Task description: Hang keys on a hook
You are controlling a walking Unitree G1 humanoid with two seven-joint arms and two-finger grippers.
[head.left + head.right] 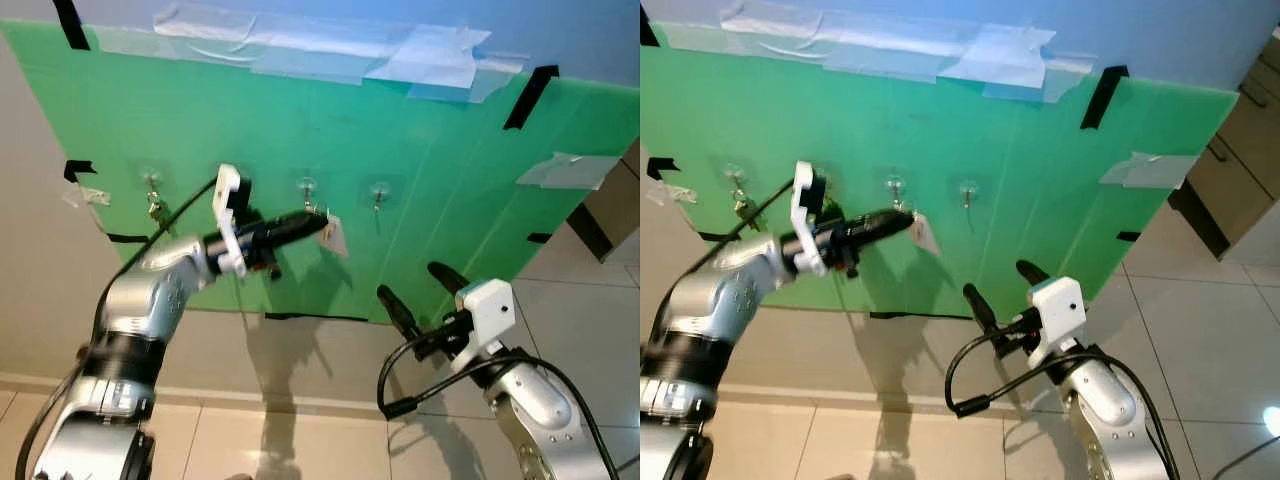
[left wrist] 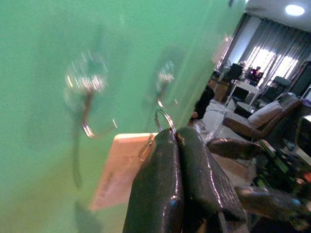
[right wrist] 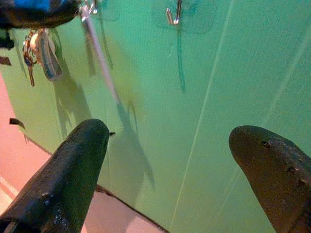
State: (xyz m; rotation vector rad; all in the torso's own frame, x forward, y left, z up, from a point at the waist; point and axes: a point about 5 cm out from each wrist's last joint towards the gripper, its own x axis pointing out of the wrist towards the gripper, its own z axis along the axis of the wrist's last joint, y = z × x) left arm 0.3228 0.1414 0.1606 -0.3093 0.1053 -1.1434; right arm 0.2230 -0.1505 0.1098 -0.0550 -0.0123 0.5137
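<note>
A green board (image 1: 420, 170) on the wall carries a row of clear stick-on hooks. My left gripper (image 1: 318, 224) is raised to the board and shut on a key ring (image 2: 164, 120) with a pale pink tag (image 2: 119, 168). The ring sits just below and beside one metal hook (image 1: 307, 187), seen close up as hook (image 2: 87, 127); I cannot tell if they touch. Another hook (image 1: 379, 190) to the right is bare. A far-left hook (image 1: 152, 181) holds another set of keys (image 3: 39, 51). My right gripper (image 1: 420, 288) stands open, low, apart from the board.
Tape strips (image 1: 420, 55) fix the board to the wall. Beige tiled floor (image 1: 300, 440) lies below. A dark cabinet (image 1: 1230, 160) stands at the right. A cable (image 1: 970, 380) loops off my right arm.
</note>
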